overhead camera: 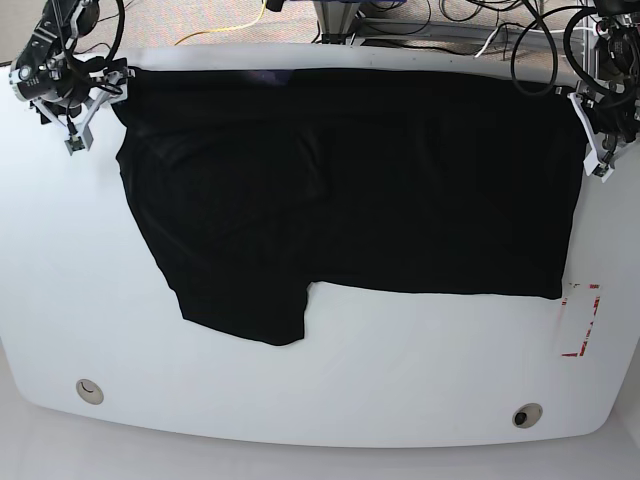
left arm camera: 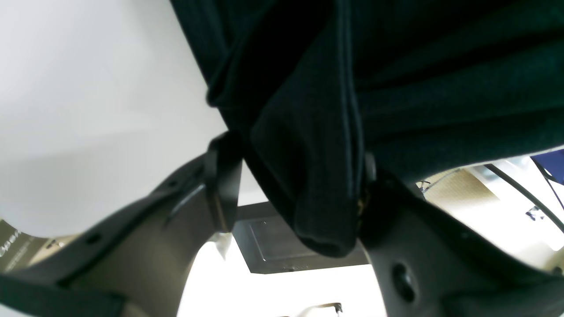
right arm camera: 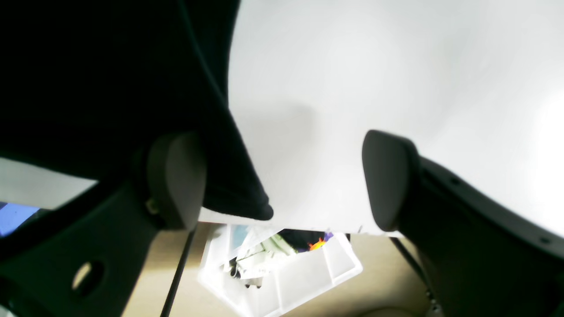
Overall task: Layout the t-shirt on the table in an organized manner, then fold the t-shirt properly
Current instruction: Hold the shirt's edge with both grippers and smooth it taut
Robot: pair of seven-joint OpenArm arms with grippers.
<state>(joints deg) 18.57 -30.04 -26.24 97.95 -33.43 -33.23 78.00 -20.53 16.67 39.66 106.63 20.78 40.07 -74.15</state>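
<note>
You have open table [overhead camera: 330,350] along the whole near edge, from 4 o'clock round to 8 o'clock, broken only by the two small round holes [overhead camera: 89,391] near the corners and the red tape marks [overhead camera: 582,322] at about 4 o'clock. The t-shirt [overhead camera: 350,190] spreads across the far half, reaching the far edge at 12 o'clock, with one sleeve hanging down toward 7 o'clock. At 10 o'clock the right pincer [overhead camera: 92,100] sits at the cloth's corner; at 2 o'clock the left pincer [overhead camera: 597,140] crowds the cloth's edge. Cables [overhead camera: 470,25] clutter the floor beyond 12 o'clock
</note>
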